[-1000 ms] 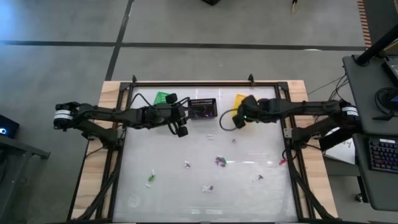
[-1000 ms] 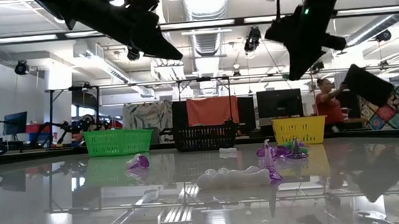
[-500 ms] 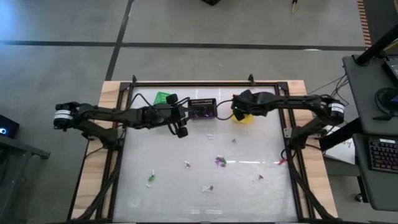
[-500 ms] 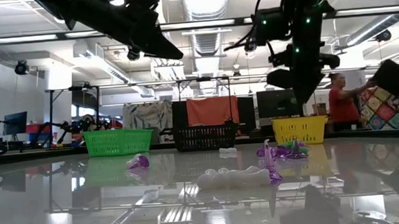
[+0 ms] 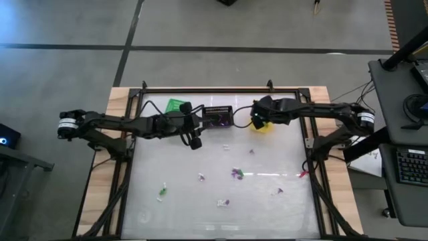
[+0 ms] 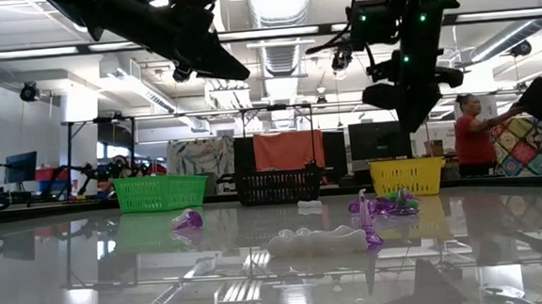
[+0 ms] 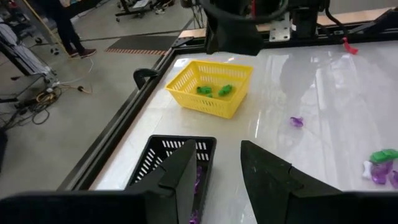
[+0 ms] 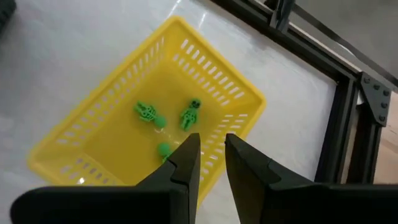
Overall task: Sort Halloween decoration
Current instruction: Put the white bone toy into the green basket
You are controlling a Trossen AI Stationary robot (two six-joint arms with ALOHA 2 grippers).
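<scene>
Where right claw (image 8: 210, 163) hangs | yellow basket (image 8: 93, 124) (third green trinket (image 8: 164, 149) half-hidden)

A robotics lab: open hall with ceiling strip lights (image 6: 276, 5), bare concrete floor (image 5: 200, 27), monitors (image 6: 379, 143) on far desks, a keyboard (image 5: 409, 165) at right, and a framed glossy worktop (image 5: 200, 161).
</scene>
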